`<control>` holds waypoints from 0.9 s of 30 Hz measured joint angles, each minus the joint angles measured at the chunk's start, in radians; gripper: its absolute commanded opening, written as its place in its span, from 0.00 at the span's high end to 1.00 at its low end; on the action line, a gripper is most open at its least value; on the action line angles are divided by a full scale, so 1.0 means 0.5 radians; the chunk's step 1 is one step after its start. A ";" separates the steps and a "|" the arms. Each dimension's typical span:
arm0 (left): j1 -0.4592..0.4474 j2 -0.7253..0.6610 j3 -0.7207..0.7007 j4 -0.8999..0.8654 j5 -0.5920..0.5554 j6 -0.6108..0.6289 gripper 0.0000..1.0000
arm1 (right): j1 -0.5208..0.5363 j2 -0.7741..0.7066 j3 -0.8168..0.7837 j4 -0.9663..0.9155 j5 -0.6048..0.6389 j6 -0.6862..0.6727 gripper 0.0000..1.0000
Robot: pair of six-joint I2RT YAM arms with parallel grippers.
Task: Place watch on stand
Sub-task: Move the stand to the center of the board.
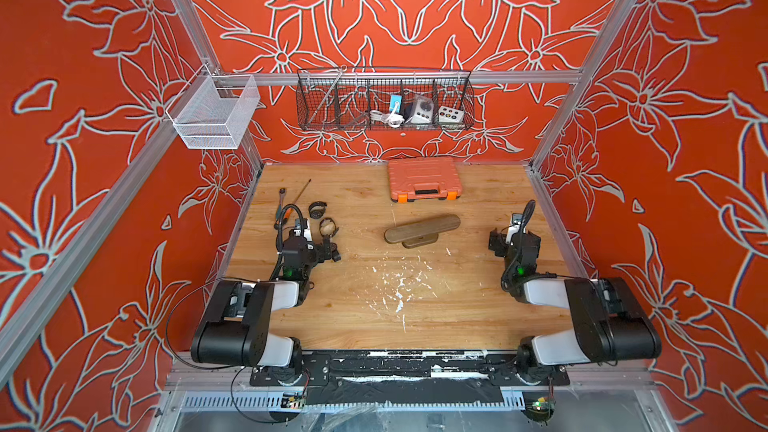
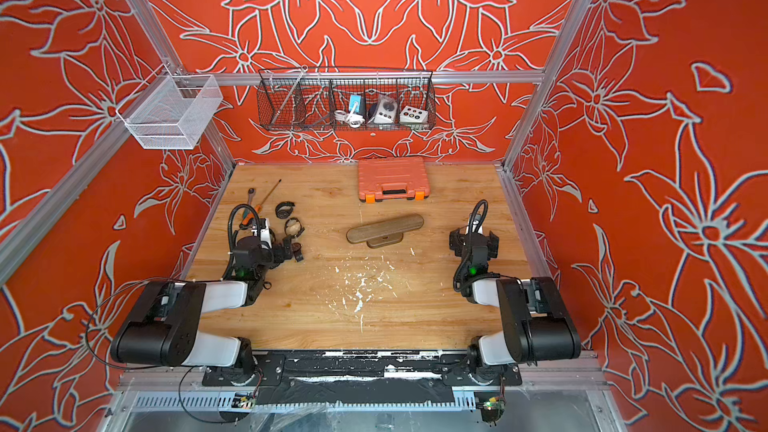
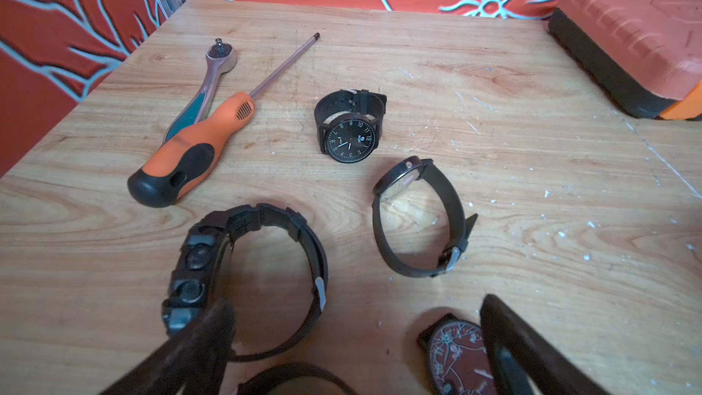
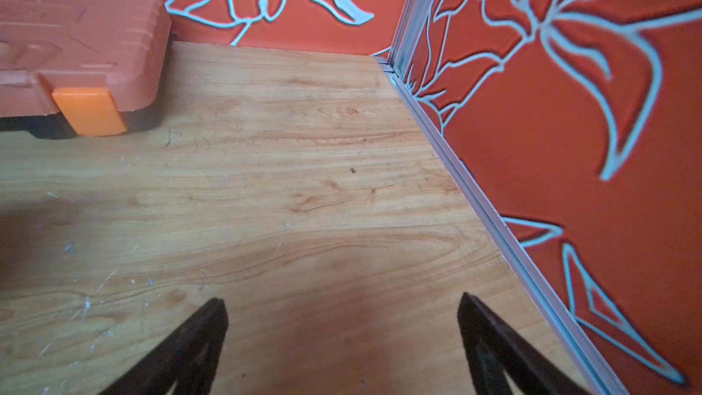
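Altogether five watches (image 3: 348, 134), one stand (image 1: 422, 229)

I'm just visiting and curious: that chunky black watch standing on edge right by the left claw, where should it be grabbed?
Probably by the strap. The chunky black watch stands on edge with its band buckled into an open loop, bulky case at one side. The left claw, open above it, could come straight down with one finger inside the loop and one outside, pinching the thin band opposite the case.

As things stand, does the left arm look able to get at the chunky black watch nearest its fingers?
Probably yes. The left gripper is open and sits low right by the chunky black watch, which lies on the table with nothing on top. The red-faced watch lies close beside it.
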 measured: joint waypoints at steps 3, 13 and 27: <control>0.000 0.000 0.000 0.000 0.000 0.000 0.02 | 0.001 0.000 0.000 0.001 0.000 0.000 0.02; 0.000 0.000 0.000 0.000 0.000 0.000 0.02 | 0.001 0.000 0.000 0.001 0.000 0.000 0.02; -0.002 -0.024 0.013 -0.057 -0.003 0.005 0.02 | 0.001 -0.003 -0.001 0.003 -0.018 -0.012 0.02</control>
